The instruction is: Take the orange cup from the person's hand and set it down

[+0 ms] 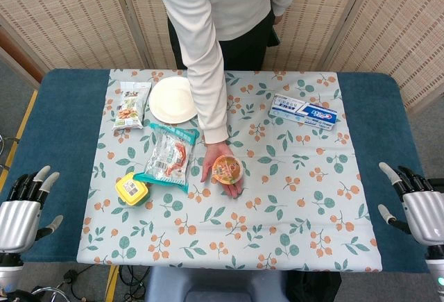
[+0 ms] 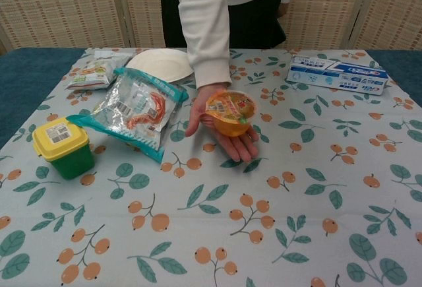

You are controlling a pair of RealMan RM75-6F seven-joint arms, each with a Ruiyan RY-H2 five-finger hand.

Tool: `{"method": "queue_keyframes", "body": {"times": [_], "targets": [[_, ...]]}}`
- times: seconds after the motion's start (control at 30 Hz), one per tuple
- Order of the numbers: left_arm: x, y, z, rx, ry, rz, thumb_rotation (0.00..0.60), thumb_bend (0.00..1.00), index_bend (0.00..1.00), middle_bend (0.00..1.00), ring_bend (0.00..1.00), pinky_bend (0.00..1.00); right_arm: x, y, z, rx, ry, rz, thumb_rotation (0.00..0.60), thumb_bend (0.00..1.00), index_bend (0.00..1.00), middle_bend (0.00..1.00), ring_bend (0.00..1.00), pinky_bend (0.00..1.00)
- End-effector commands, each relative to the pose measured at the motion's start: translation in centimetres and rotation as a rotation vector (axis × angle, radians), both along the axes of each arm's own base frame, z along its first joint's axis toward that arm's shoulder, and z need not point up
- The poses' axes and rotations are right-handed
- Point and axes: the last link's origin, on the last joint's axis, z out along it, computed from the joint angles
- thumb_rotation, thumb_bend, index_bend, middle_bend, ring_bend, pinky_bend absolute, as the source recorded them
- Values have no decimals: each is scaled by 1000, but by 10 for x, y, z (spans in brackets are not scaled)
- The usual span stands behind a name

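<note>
An orange cup (image 1: 227,169) with a printed foil lid lies on the person's open palm (image 1: 216,161) above the middle of the table; the chest view shows the cup (image 2: 231,113) tilted toward me on that palm (image 2: 201,110). My left hand (image 1: 24,208) hangs open at the table's left edge, fingers apart, holding nothing. At the right edge my right hand (image 1: 416,203) is open too, and just as far from the cup. Neither hand appears in the chest view.
A green tub with a yellow lid (image 1: 132,190), a clear snack bag (image 1: 168,155), a smaller snack packet (image 1: 130,105) and a white paper plate (image 1: 172,99) lie left of the person's arm. A toothpaste box (image 1: 303,112) lies at the back right. The floral cloth (image 1: 277,225) covers the table.
</note>
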Motion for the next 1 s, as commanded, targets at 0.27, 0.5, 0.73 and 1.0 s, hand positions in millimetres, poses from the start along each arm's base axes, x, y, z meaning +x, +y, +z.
{"method": "queue_keyframes", "body": {"times": [0.27, 0.5, 0.73, 1.0], "targets": [[-2, -1, -1, 0, -2, 2, 600, 177, 114, 31, 113, 102, 4, -3, -1, 12, 2, 12, 600, 270, 102, 222, 129, 218], [-4, 0, -1, 1, -2, 7, 600, 177, 114, 31, 113, 102, 9, -7, -2, 21, 8, 31, 600, 270, 102, 222, 129, 218], [-5, 0, -1, 0, -6, 9, 600, 177, 114, 31, 113, 102, 28, -21, -7, 65, 25, 101, 600, 271, 102, 222, 129, 218], [-4, -1, 0, 6, -12, 4, 600, 177, 114, 31, 113, 102, 76, -50, -25, 200, 27, 234, 600, 263, 97, 197, 129, 218]]}}
